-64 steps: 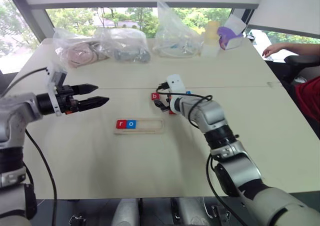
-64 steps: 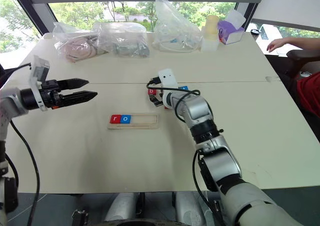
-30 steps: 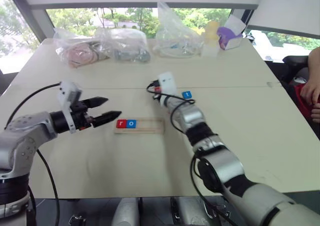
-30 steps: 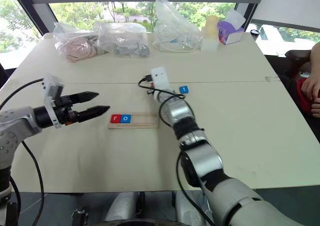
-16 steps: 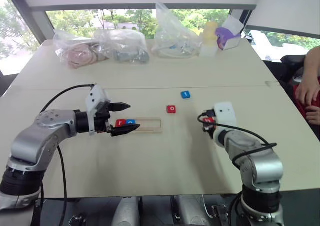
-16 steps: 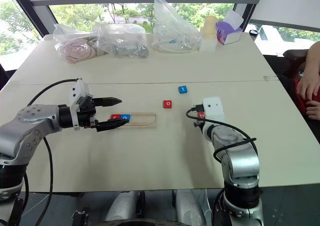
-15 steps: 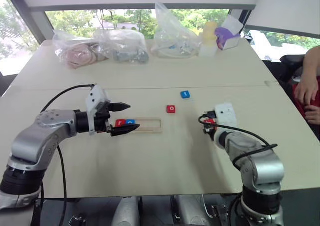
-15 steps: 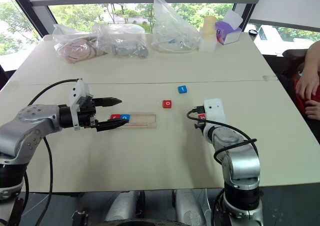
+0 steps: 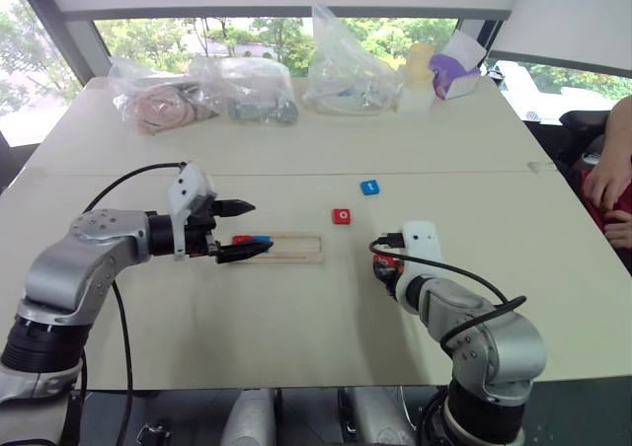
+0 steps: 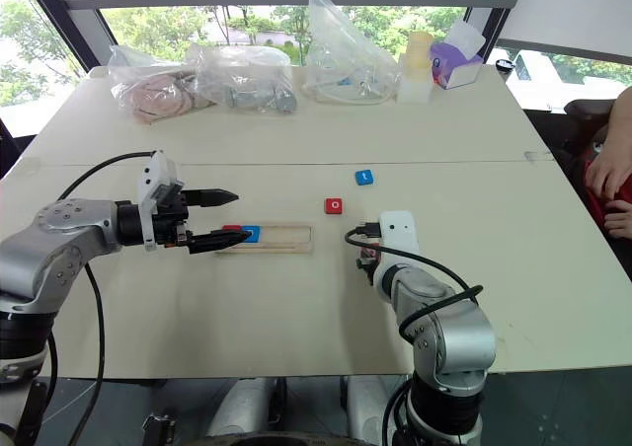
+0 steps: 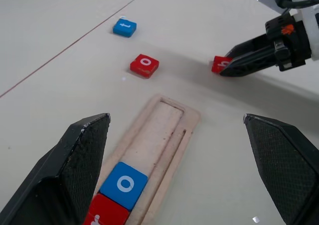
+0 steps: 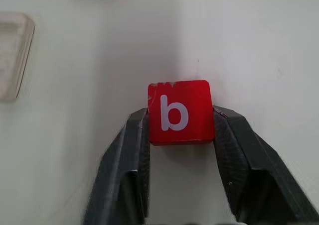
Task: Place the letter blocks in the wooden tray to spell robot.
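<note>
With the red r (image 11: 99, 214) and blue o (image 11: 123, 184) seated in the wooden tray (image 11: 164, 130), the right gripper (image 12: 180, 135) pinched the red b (image 12: 179, 110), the left gripper (image 9: 239, 231) gaped empty, and the red o (image 9: 342, 215) and blue t (image 9: 369, 186) lay loose.

wooden tray (image 9: 296, 248): red r, blue o inside | red b (image 12: 180, 111) between jaws | red o (image 9: 342, 215), blue t (image 9: 369, 186) loose

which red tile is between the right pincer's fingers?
The red b tile, between the right pincer fingers. The red o tile lies loose on the table; the red r tile sits in the wooden tray.
</note>
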